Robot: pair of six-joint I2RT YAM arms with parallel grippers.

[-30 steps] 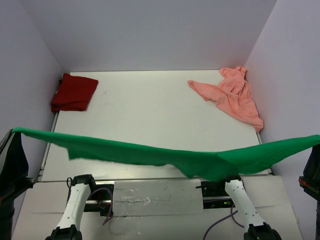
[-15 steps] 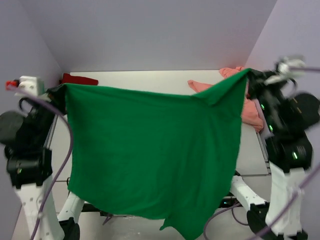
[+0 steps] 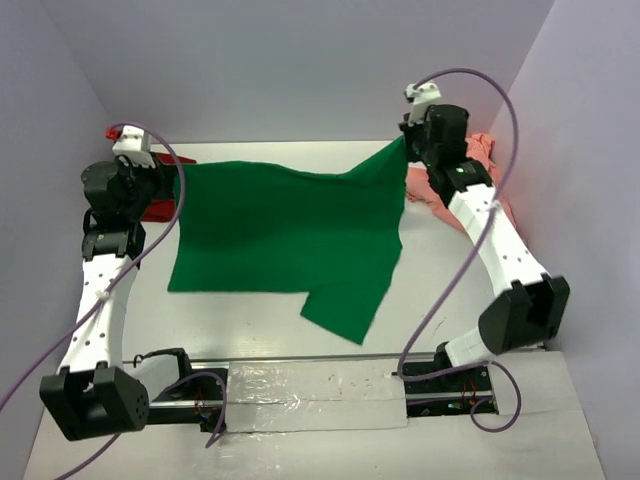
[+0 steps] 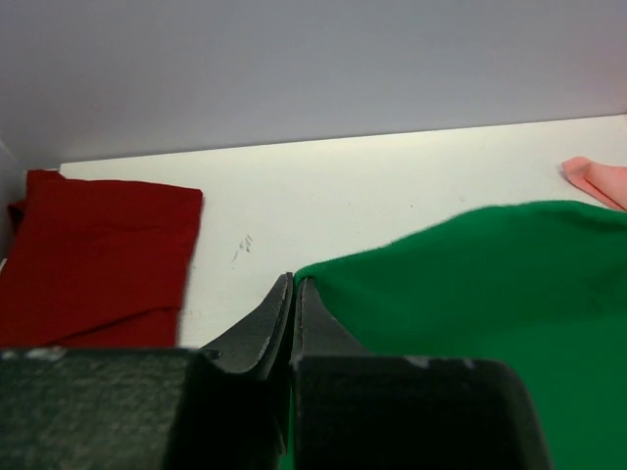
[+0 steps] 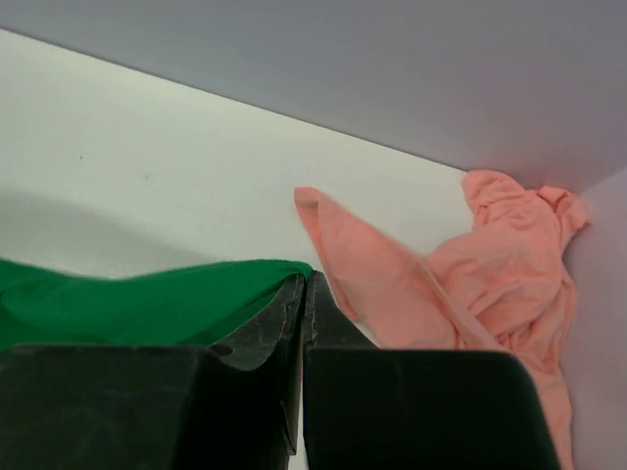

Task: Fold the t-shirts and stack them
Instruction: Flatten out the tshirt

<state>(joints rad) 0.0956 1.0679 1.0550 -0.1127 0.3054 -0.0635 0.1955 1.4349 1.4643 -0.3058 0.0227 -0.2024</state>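
Both arms have swung forward and down since a second ago. Back then the bright green cloth t-shirt (image 3: 285, 235) hung stretched in the air over the near edge. Now I see it spread mostly flat on the white bench (image 3: 250, 325), with its far edge strung between my two end effectors.

I count three shirts, one of each colour, and two arms.

On my side, the left end effector (image 4: 292, 286) is clamped tight on the green shirt's far left corner, and the cloth runs off to its right. Likewise the right end effector (image 5: 304, 282) is pinched closed on the far right corner, with the green trailing away to its left. That corner is raised higher than the left one. The shirt's near right part reaches closer to the arm bases than the rest.

To the left of the left end effector lies the dark red folded t-shirt (image 4: 93, 255), flat, with a strip of bare bench between it and the fingertips.

Right of and beyond the right end effector sits the salmon-pink crumpled t-shirt (image 5: 480, 284), bunched in the far corner. One loose strip of it comes just beside the fingers; I cannot tell whether it touches them.
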